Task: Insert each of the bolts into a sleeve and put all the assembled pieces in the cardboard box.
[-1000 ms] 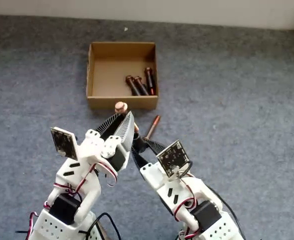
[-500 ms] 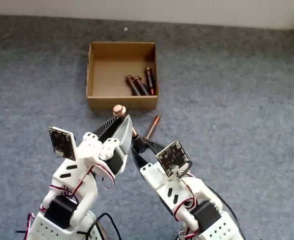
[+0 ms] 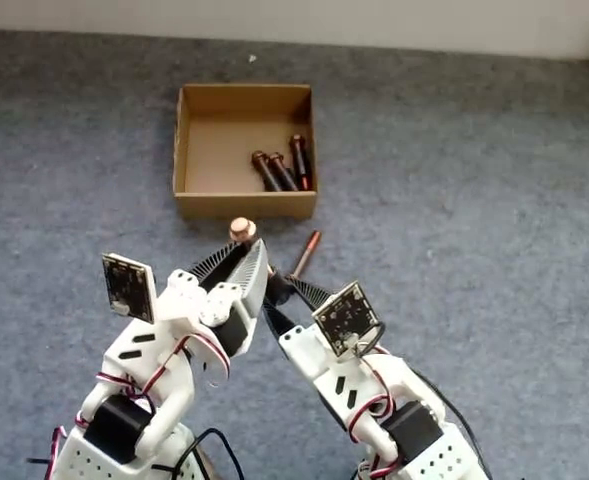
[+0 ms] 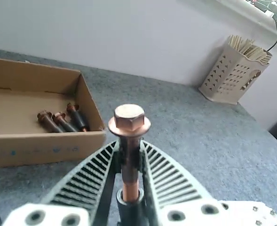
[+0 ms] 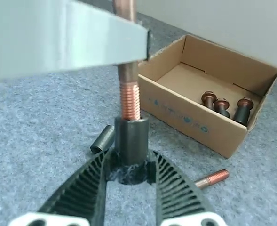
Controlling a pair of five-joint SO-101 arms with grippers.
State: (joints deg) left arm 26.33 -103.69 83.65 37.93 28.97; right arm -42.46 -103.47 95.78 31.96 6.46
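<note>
My left gripper (image 4: 129,153) is shut on a copper bolt (image 4: 129,123) and holds it upright, head up. The bolt's threaded end (image 5: 130,101) enters the top of a black sleeve (image 5: 130,140), which my right gripper (image 5: 130,165) is shut on well above the carpet. From above, the left gripper (image 3: 245,256) and right gripper (image 3: 279,291) meet in front of the cardboard box (image 3: 192,205). Three assembled pieces (image 3: 282,166) lie in the box's right half. A loose bolt (image 3: 307,253) lies on the carpet near the box, and a loose sleeve (image 5: 102,139) lies beside my right gripper.
Grey carpet covers the floor. A pale perforated basket (image 4: 233,70) with sticks stands by the wall, far from the box. A wall runs along the far edge. Open carpet stretches to the right of the arms.
The left gripper has brought the bolt slightly down and back, toward the sleeve. The right arm has not moved.
</note>
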